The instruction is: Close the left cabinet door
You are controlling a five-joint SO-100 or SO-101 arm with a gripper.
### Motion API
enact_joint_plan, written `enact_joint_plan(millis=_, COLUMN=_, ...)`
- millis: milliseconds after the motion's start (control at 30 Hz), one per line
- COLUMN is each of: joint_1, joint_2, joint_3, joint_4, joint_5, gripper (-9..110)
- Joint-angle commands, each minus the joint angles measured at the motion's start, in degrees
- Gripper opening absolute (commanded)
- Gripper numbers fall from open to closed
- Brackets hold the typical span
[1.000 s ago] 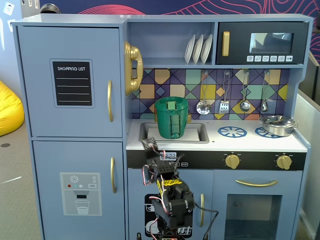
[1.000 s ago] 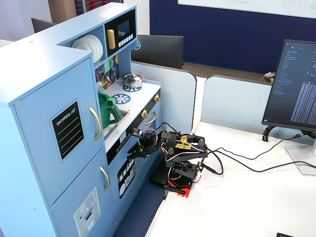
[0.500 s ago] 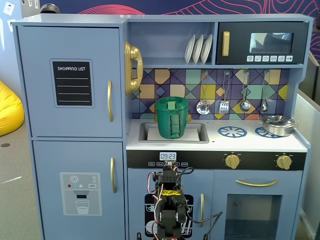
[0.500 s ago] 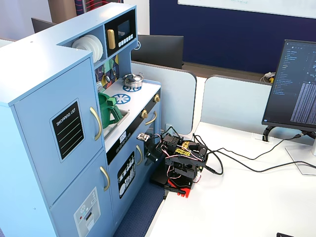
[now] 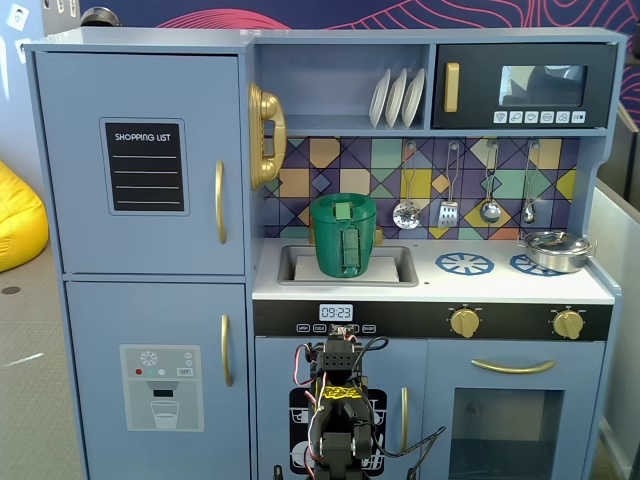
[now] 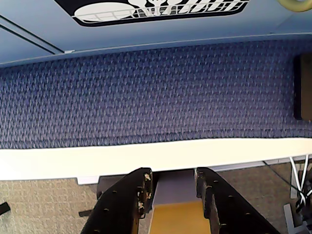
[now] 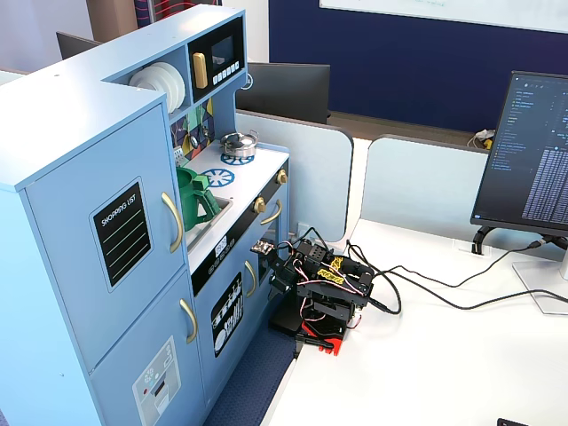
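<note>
1. The left cabinet door [image 5: 140, 160] is the big light-blue upper panel at the left of the toy kitchen; in both fixed views it sits flush with the cabinet front, closed
2. It carries a black chalkboard [image 5: 145, 166] headed "SHOPPING LIST" and a curved gold handle [image 5: 219, 201] along its right edge
3. Directly below is a second blue door [image 5: 155, 380] with a water-dispenser graphic, also flush, its own gold handle on the right side
4. To the right of the upper door a gold toy phone [image 5: 266, 135] hangs on the cabinet side, next to a tiled backsplash
5. A green watering can [image 5: 343, 236] stands in the sink [image 5: 395, 268] on the kitchen counter; a small metal pot [image 5: 557, 250] sits on the painted hob at the far right
6. Plates [image 5: 397, 97] stand upright on the shelf above, with a microwave [image 5: 525, 86] beside them
7. The robot arm [image 7: 321, 288] is folded low on the white worktop [image 7: 426, 355], in front of the lower doors and well apart from the left cabinet door
8. In the wrist view the gripper [image 6: 174, 181] points down over the worktop edge and a blue woven mat [image 6: 156, 92], its two jaws apart with nothing between them
9. A monitor [image 7: 531, 151] stands at the right of the worktop in a fixed view
</note>
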Motion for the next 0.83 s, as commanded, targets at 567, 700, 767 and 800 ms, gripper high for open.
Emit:
enact_joint_plan(millis=567, joint_1=0.5, joint_2=-0.4, joint_3=0.4, joint_4=8.1, joint_5=16.6, gripper=0)
enact_joint_plan(millis=700, joint_1=0.5, joint_2=-0.4, joint_3=0.4, joint_4=8.1, joint_5=16.6, gripper=0)
enact_joint_plan(millis=767, joint_1=0.5, joint_2=-0.4, joint_3=0.4, joint_4=8.1, joint_5=16.5, gripper=0)
enact_joint_plan(millis=800, joint_1=0.5, joint_2=-0.4, joint_3=0.4, joint_4=8.1, joint_5=16.5, gripper=0)
